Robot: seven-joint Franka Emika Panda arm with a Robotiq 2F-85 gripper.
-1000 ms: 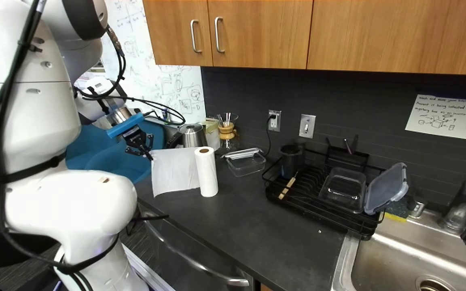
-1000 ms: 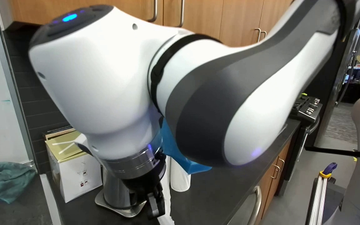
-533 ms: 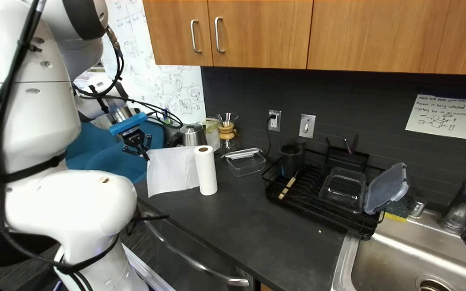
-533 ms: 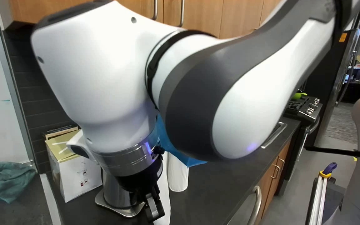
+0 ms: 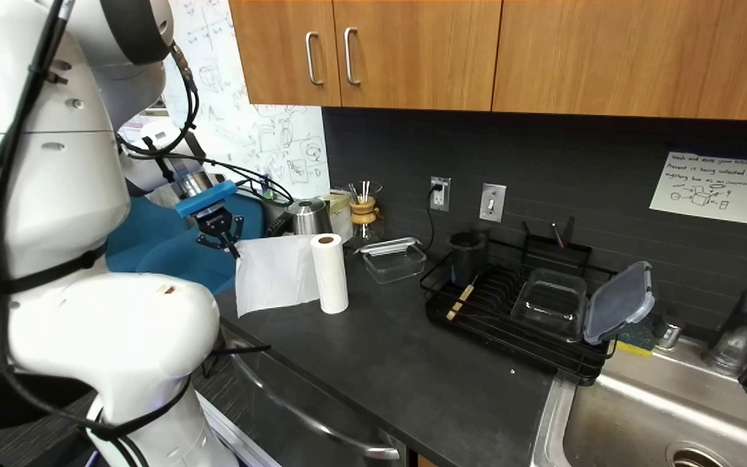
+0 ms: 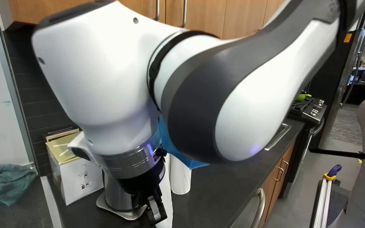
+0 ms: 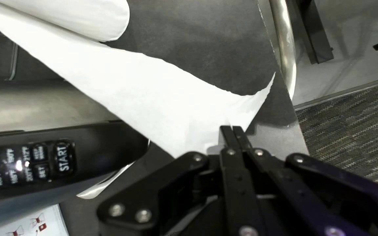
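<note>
In an exterior view, the arm (image 5: 56, 194) climbs along the left side of the frame and bends over near the top. Its wrist (image 6: 128, 164) leans steeply downward at the lower centre of an exterior view. In the wrist view, the fingers (image 7: 229, 139) reach up from the bottom edge, pinching a white paper sheet (image 7: 162, 95) near its corner. The sheet stretches toward the upper left of that frame and joins the paper roll (image 5: 330, 274), which stands on the dark desk (image 5: 425, 363), left of centre in an exterior view. There, a steel kettle (image 5: 309, 218) shows just above the sheet, and a clear container (image 5: 394, 264) sits near the roll, to its right.
</note>
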